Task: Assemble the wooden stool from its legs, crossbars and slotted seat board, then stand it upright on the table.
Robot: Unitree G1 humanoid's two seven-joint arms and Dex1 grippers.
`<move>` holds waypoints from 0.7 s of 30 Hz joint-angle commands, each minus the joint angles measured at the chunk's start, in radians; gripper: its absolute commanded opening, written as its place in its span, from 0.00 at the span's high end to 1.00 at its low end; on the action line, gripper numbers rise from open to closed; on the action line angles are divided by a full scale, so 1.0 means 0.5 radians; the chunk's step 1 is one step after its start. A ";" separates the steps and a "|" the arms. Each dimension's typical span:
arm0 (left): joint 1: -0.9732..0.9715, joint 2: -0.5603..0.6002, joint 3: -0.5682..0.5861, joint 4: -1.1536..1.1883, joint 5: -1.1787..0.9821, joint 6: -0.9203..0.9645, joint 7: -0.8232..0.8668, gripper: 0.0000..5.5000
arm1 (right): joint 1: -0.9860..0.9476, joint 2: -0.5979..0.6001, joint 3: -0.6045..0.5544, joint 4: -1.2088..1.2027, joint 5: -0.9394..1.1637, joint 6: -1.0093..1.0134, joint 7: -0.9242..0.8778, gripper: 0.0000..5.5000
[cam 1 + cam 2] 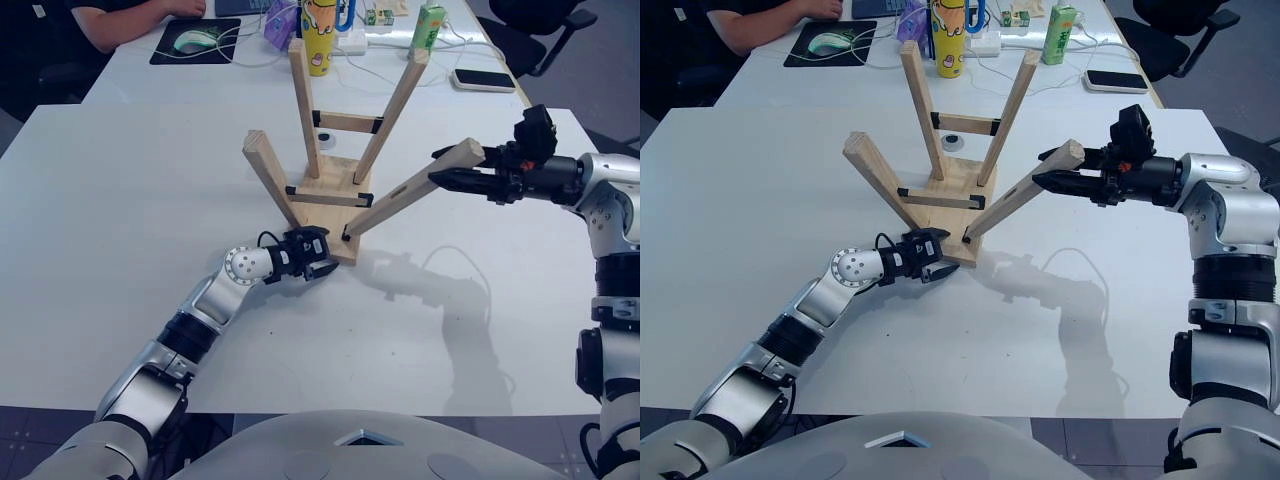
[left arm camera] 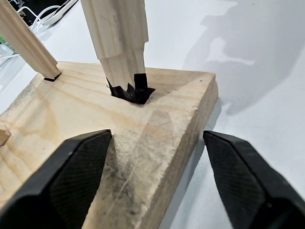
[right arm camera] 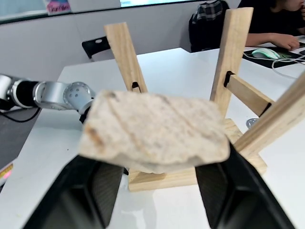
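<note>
The wooden stool lies upside down on the white table [image 1: 120, 220], its slotted seat board [image 1: 338, 185] flat and four legs splayed upward, with crossbars [image 1: 348, 123] between them. My left gripper [image 1: 318, 262] is low at the board's near corner, open, its fingers [image 2: 76, 171] straddling that corner [image 2: 157, 138]. The socket of the nearest leg [image 2: 119, 38] sits just beyond. My right gripper [image 1: 445, 167] is raised at the right, shut on the top end of the right-leaning leg [image 1: 400, 200]. The leg's end face [image 3: 152, 129] sits between its pads.
A yellow cup [image 1: 320, 35], green carton [image 1: 428, 28], phone [image 1: 483, 79] and mouse pad [image 1: 195, 42] lie on the far table behind the stool. A small round part [image 1: 328, 140] rests by the seat. Open tabletop stretches left and near.
</note>
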 commanded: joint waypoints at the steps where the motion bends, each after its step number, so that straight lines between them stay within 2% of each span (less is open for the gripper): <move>1: 0.186 0.024 -0.072 0.109 0.061 0.205 -0.056 0.35 | -0.122 -0.060 0.164 0.025 -0.200 -0.065 0.068 0.63; 10: 0.237 -0.013 -0.043 0.072 0.050 0.258 -0.025 0.35 | 0.112 0.024 0.336 -0.392 -0.224 0.101 -0.151 0.63; 15: 0.279 -0.018 -0.036 0.056 0.047 0.272 -0.014 0.35 | 0.081 0.131 0.410 -0.293 -0.295 0.116 -0.301 0.63; 21: 0.287 -0.041 -0.046 0.095 0.053 0.272 -0.001 0.35 | -0.078 0.214 0.541 -0.147 -0.373 0.026 -0.258 0.63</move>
